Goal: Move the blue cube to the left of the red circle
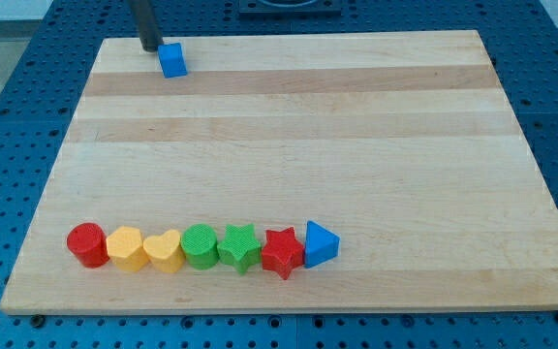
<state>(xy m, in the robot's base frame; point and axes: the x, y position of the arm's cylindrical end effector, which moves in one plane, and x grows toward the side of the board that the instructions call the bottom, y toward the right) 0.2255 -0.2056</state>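
Observation:
The blue cube sits near the top left of the wooden board. My tip is at the board's top edge, just left of the blue cube and close to it, perhaps touching. The red circle lies at the bottom left, the leftmost block of a row. The cube is far above the circle.
A row of blocks runs right from the red circle along the view's bottom: a yellow hexagon, a yellow heart, a green circle, a green star, a red star and a blue triangle.

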